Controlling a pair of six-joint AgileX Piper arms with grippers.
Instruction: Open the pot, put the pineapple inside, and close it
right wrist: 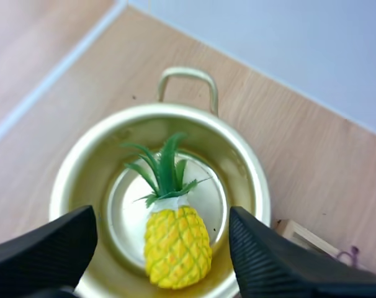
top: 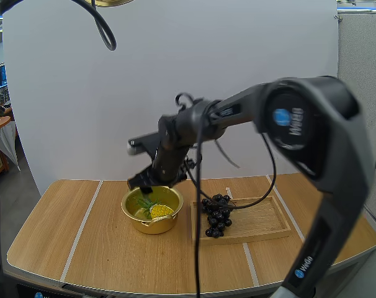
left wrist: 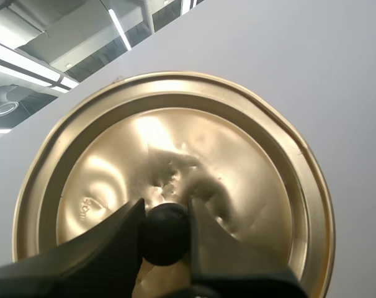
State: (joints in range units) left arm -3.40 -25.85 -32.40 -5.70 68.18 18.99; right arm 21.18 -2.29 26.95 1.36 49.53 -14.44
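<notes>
A gold pot [top: 154, 225] stands uncovered on the table, and a yellow pineapple [top: 158, 211] with green leaves lies inside it. My right gripper [top: 144, 183] hovers above the pot, open, holding nothing. From the right wrist view the pineapple [right wrist: 175, 245] rests on the bottom of the pot [right wrist: 250, 167], below and between the spread fingers of the right gripper [right wrist: 160, 217]. My left gripper [left wrist: 166, 214] is shut on the black knob [left wrist: 166, 233] of the gold lid [left wrist: 175, 155], held up in the air away from the pot.
A wooden tray [top: 262, 220] lies right of the pot with a bunch of dark grapes [top: 217, 214] at its left end. Bare wooden tabletop stretches left of the pot and along the front edge.
</notes>
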